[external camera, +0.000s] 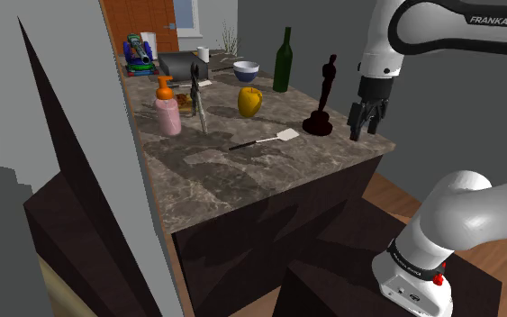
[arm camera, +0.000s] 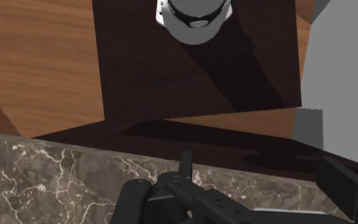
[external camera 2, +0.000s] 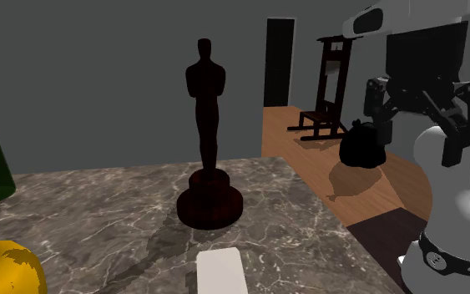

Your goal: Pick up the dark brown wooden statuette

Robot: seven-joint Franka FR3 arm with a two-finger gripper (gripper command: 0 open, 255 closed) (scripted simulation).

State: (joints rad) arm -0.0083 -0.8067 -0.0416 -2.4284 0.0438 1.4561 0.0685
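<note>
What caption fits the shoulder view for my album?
Open black gripper hangs beside the dark statuette standing upright on a marbled counter.

Shoulder cam: high behind stand [external camera: 359, 270], facing 11 o'clock across counter [external camera: 242, 176]. Second cam: low, close, shares statuette [external camera: 325, 95] corner. Wrist cam: down over counter edge.

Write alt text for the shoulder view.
A dark brown statuette stands upright on a marble counter, the open black gripper hanging beside it toward the view's right, not touching. A white spatula, green bottle and pink pump bottle sit further left.
</note>
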